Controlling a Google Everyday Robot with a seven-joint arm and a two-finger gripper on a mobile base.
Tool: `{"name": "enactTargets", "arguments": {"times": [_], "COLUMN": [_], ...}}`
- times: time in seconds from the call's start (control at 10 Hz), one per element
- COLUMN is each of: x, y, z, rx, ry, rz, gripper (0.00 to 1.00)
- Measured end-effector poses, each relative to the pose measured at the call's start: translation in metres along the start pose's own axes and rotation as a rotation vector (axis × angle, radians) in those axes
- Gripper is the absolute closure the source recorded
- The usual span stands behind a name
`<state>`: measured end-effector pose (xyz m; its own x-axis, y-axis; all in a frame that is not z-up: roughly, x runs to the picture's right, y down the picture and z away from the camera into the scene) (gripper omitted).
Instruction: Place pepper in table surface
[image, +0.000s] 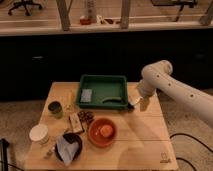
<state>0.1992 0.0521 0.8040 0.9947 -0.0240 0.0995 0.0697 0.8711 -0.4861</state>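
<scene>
The pepper (114, 100), slim, curved and light green, lies inside the dark green tray (102, 81) near its front right corner. The tray sits at the back of the pale wooden table surface (142, 135). My gripper (134, 104) hangs at the end of the white arm (159, 80), just off the tray's right front corner and well above the table, a little to the right of the pepper. It holds nothing that I can see.
A grey-blue pad (86, 95) lies in the tray's left part. An orange fruit (104, 130) sits in a red bowl (101, 139). A dark cup (55, 108), a white cup (39, 134), a snack pile (85, 116) and a black bowl (67, 146) stand at the left.
</scene>
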Motion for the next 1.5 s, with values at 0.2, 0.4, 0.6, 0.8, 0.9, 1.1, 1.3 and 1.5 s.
{"name": "enactTargets", "arguments": {"times": [0.2,0.4,0.6,0.8,0.9,1.1,1.3,1.5], "x": [-0.017,-0.029,-0.045,-0.063,-0.067,-0.08,-0.089,-0.1], "y": [-0.011,-0.021,-0.029,-0.038,-0.041,-0.049,-0.055,-0.061], "z": [-0.01,-0.012,-0.011,-0.006,-0.004,0.003,0.008,0.015], "rx": [0.006,0.015,0.02,0.019,0.018,0.012,0.006,0.004], "ry": [0.006,0.008,0.007,0.0,-0.007,-0.025,-0.036,-0.045], "rz": [-0.016,-0.032,-0.053,-0.077,-0.086,-0.107,-0.124,-0.143], "gripper": [0.2,0.2,0.2,0.2,0.2,0.2,0.2,0.2]}}
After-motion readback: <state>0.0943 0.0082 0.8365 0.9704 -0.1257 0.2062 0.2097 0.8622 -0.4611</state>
